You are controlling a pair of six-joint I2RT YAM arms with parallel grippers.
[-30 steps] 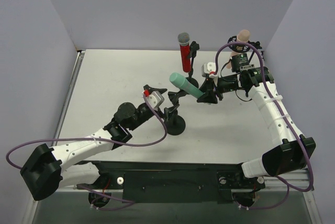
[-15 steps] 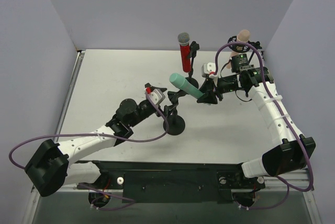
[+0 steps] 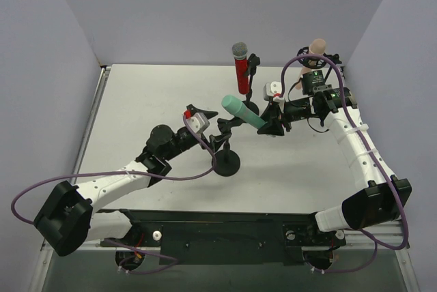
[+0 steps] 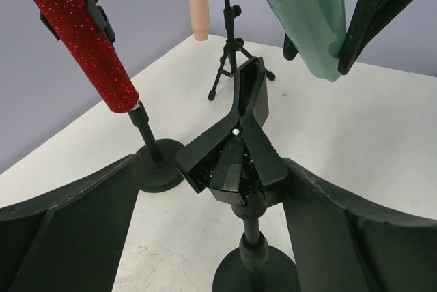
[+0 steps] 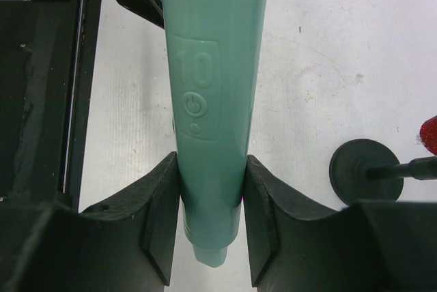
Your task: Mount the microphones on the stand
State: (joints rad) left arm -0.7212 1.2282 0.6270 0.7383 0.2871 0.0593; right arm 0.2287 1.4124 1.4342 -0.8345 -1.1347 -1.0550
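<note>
At mid-bench [image 3: 136,101]: right end effector [image 3: 272,123] pinches the mint green microphone [image 3: 242,112] near its tail, head tilted up and left, held in air. Its tail hangs above and beyond the clip stand [image 4: 235,142], apart from the clip's upturned mouth. Left end effector [image 3: 220,136] spread, fingers [image 4: 68,230] flanking the stem; contact not discernible. Red microphone [image 3: 241,74] upright in a round-base stand [image 4: 158,169] just behind. Peach-pink microphone [image 3: 315,49] on a tripod [image 4: 229,60], crowded into the far right corner by the walls. Open white bench lies left of the left arm
</note>
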